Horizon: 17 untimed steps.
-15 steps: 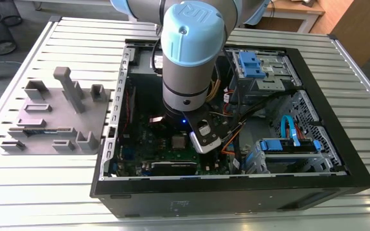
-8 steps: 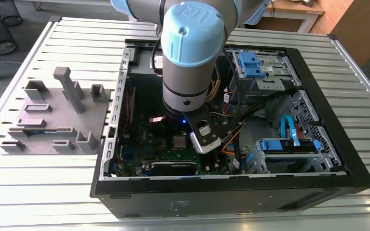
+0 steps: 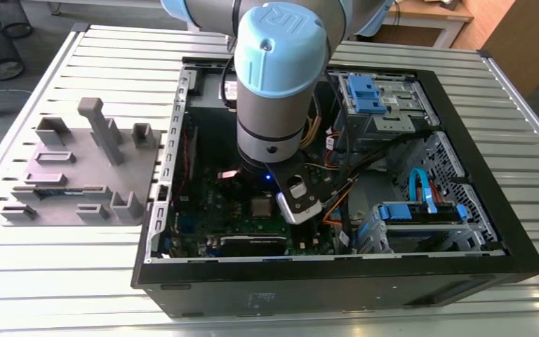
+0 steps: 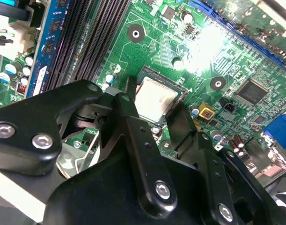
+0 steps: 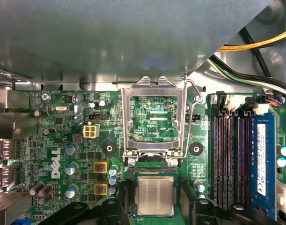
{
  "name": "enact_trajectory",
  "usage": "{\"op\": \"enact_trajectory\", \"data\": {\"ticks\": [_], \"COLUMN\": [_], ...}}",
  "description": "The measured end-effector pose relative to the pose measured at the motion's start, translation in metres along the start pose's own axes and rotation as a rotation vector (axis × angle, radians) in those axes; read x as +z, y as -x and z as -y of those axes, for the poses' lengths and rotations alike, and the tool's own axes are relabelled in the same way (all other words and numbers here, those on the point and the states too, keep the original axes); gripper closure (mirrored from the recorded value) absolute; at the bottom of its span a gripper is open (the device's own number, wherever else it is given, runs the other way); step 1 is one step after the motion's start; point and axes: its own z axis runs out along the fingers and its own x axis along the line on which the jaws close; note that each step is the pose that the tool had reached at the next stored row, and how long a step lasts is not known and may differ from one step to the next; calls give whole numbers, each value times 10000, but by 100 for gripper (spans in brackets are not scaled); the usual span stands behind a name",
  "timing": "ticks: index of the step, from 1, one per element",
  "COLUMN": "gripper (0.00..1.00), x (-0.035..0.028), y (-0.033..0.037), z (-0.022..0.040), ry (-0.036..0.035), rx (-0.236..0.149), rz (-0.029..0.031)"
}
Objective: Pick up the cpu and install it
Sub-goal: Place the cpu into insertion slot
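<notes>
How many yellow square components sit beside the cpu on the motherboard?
2. One yellow square component lies nearer the open socket frame; the other sits level with the cpu. The gripper may hide more.

It looks like a robotics workshop. An open computer case (image 3: pixel 344 288) lies on a slatted aluminium workbench (image 3: pixel 110 49).

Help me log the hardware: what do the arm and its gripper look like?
The arm is a silver-grey cylinder with a light-blue joint cap bearing an embossed logo, and a small blue light glows near its wrist. The gripper is black, with jointed link fingers fastened by silver screws.
</notes>
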Motion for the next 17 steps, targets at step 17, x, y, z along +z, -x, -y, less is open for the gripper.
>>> {"op": "enact_trajectory", "data": {"ticks": [17], "gripper": [51], "x": [-45], "y": [-1], "z": [-2], "ry": [1], "rx": [149], "rz": [6]}}
